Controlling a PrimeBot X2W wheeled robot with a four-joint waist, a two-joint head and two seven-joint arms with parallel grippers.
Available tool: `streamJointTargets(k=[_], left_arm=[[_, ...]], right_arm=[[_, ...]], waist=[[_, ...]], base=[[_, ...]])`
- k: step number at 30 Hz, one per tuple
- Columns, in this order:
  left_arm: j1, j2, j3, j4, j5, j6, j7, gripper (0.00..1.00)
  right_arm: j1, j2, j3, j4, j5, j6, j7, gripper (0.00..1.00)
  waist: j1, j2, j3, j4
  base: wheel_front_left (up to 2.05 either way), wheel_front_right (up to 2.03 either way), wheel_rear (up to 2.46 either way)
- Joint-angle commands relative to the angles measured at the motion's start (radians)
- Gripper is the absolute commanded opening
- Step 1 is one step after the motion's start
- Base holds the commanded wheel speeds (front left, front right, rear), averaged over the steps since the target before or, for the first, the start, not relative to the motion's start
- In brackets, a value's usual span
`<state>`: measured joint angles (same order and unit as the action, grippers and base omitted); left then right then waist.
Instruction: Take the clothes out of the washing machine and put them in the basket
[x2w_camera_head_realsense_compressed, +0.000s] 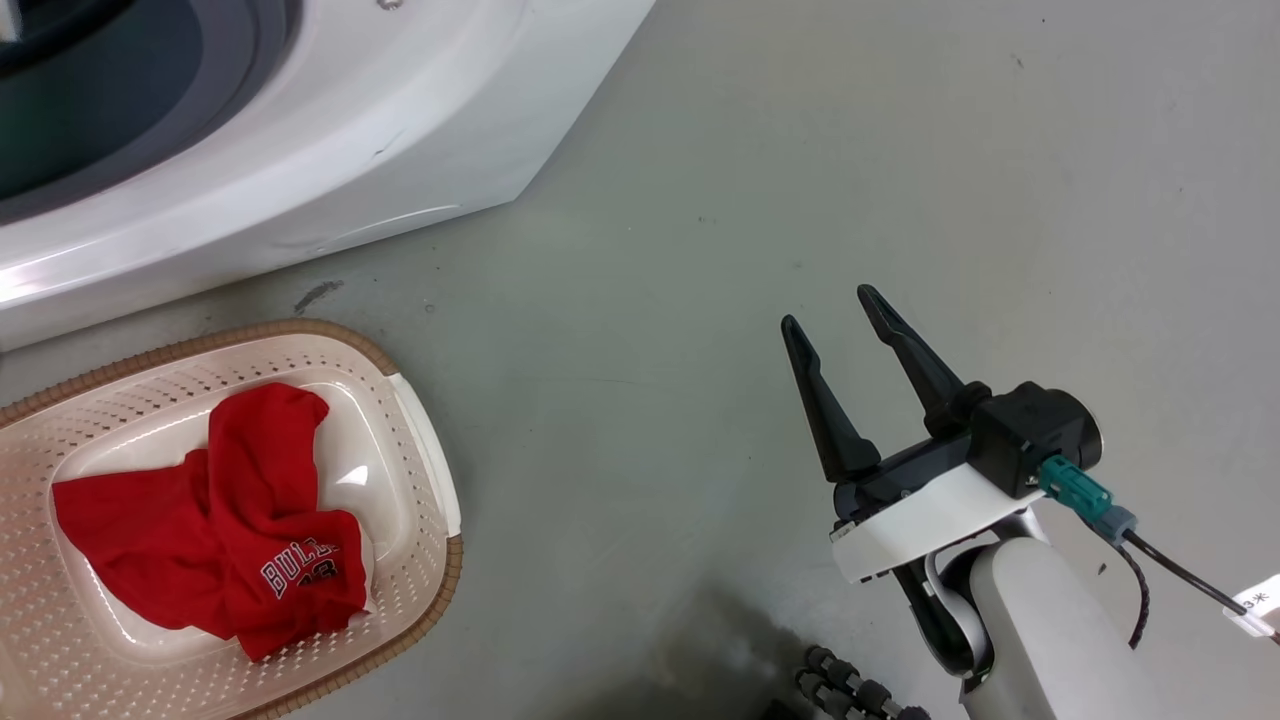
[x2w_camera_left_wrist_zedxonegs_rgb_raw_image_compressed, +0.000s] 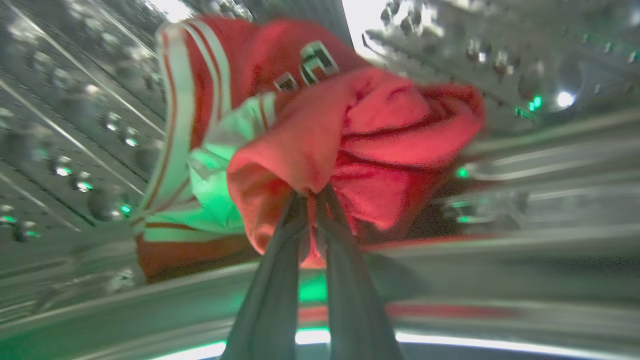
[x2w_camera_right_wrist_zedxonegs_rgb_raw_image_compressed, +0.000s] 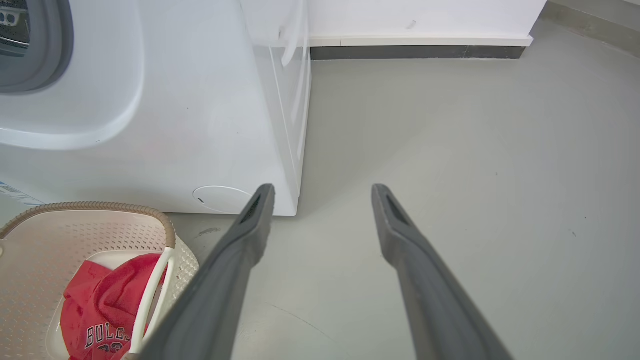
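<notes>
Right now my left gripper (x2w_camera_left_wrist_zedxonegs_rgb_raw_image_compressed: 312, 192) is inside the washing machine's (x2w_camera_head_realsense_compressed: 350, 150) steel drum (x2w_camera_left_wrist_zedxonegs_rgb_raw_image_compressed: 75, 125). Its two fingers are pinched almost together on a fold of a red garment with white stripes (x2w_camera_left_wrist_zedxonegs_rgb_raw_image_compressed: 350, 135). The cloth bunches just beyond the fingertips and spreads to both sides of them, with the striped trim off to their left in the wrist view. That picture is blurred, so I cannot read the white marks on the cloth.

My right gripper (x2w_camera_head_realsense_compressed: 828, 307) hangs over bare grey floor (x2w_camera_head_realsense_compressed: 800, 150), fingers spread wide with nothing between them. The basket (x2w_camera_head_realsense_compressed: 300, 328) sits well off to its left, on the floor just in front of the machine. The red BULLS garment (x2w_camera_head_realsense_compressed: 230, 520) lies crumpled inside it. The machine's white corner stands ahead and left of those spread fingers.
</notes>
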<state>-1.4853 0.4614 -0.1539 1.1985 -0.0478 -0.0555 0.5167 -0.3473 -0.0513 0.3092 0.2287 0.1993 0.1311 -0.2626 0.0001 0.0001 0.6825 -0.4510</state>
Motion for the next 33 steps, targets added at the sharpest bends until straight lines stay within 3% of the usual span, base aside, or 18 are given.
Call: streamJointTargets(k=[1,5,8,18,27,33], left_arm=[[0.004,0.005,-0.002,-0.020,0.001,0.014,-0.029,0.00],[0.053,-0.001,-0.008,-0.070,0.001,0.047,-0.139,0.00],[0.130,-0.022,0.004,-0.123,-0.020,0.076,-0.315,0.00],[0.350,-0.091,0.035,-0.133,-0.094,0.073,-0.675,0.00],[0.503,-0.155,0.062,-0.146,-0.158,0.031,-0.778,0.00],[0.614,-0.188,0.087,-0.281,-0.190,0.000,-0.783,0.00]], right_arm=[[0.001,0.002,-0.003,0.001,-0.001,-0.001,-0.003,1.00],[0.007,0.002,-0.019,0.008,-0.010,-0.001,-0.003,1.00],[0.014,0.001,-0.035,0.014,-0.029,-0.001,-0.003,1.00],[0.075,0.001,-0.077,0.056,-0.100,-0.001,-0.003,1.00],[0.150,0.001,-0.118,0.084,-0.140,-0.001,-0.001,1.00],[0.194,0.001,-0.137,0.071,-0.148,-0.001,0.016,1.00]], waist=[[-0.0001,-0.0001,-0.004,0.001],[-0.0001,-0.0001,-0.028,0.021],[-0.0001,-0.0001,-0.083,0.049],[-0.0001,-0.0001,-0.297,0.128],[-0.0001,-0.0001,-0.453,0.195],[-0.0001,-0.0001,-0.535,0.240]], base=[[0.00,0.00,0.00],[0.00,0.00,0.00],[0.00,0.00,0.00],[0.00,0.00,0.00],[0.00,0.00,0.00],[0.00,0.00,0.00]])
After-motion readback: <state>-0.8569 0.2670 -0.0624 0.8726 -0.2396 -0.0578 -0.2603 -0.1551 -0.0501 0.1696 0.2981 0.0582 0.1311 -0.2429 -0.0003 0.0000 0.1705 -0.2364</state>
